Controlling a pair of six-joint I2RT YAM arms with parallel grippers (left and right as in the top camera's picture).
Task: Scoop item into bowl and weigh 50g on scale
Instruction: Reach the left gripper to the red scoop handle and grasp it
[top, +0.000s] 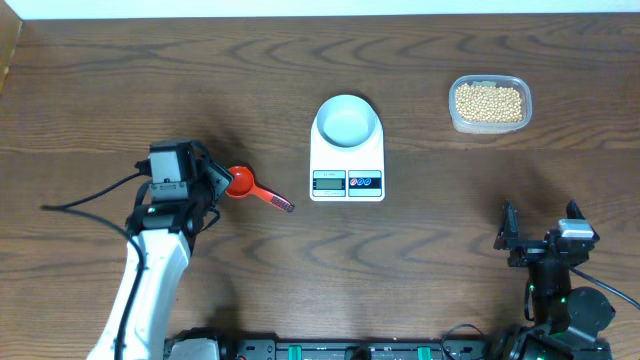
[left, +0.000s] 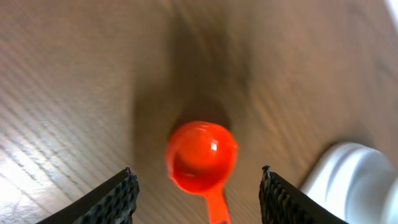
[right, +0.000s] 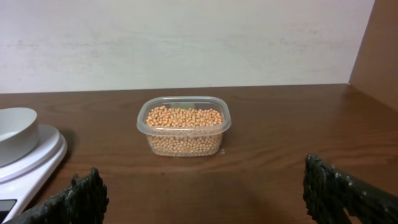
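Tabletop (top: 100, 90) dark wood grain, white wall (right: 186, 37) behind; left claw (left: 196, 177) open astride red scoop (left: 200, 152), right claw (right: 202, 177) wide, empty.

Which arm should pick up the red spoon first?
Left. The left gripper hangs right over the red spoon, fingers open on both sides. The right gripper sits far away across the table.

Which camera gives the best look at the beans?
The right wrist view: the beans sit mid-frame, close and sharp, with both the top of the pile and its side visible. Overhead shows them only small, from above, near the far right. The left wrist view does not show them.
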